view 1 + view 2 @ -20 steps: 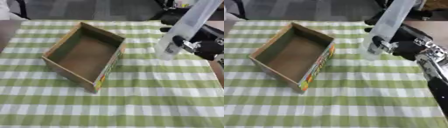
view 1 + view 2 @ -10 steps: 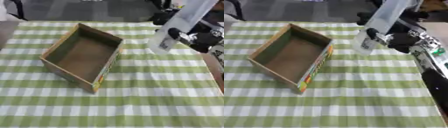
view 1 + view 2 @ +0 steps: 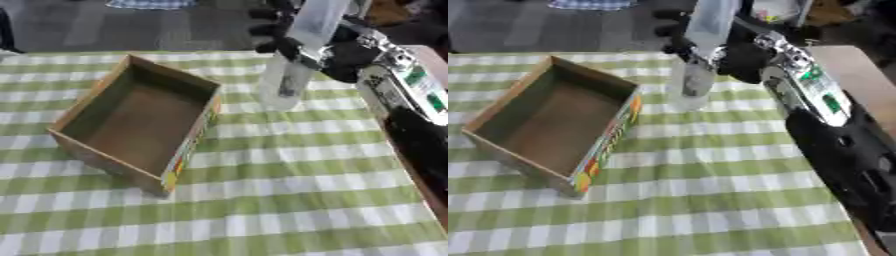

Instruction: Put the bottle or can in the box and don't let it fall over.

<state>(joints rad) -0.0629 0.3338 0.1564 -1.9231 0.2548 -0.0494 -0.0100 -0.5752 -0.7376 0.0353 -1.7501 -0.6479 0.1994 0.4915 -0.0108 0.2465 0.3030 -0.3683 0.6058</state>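
- On the left of the frame an open cardboard box point(image 3: 131, 127) sits askew on the worktop point(image 3: 289, 200), which is covered by a green-and-white checked cloth. The box is empty, and coloured print runs along its right-hand outer wall.
- Just right of the box, in the upper middle of the frame, a clear bottle point(image 3: 297, 60) hangs tilted. Its top leans toward the upper right, and its lower end is above the cloth, beside the box's far right corner and outside the box.
- The right hand point(image 3: 293, 37) comes in from the upper right, its dark fingers curled round the middle of the bottle.
- Along the right edge the arm point(image 3: 833, 125) runs down the frame, silver near the hand with green marks, then black.
- The left hand shows in neither view.
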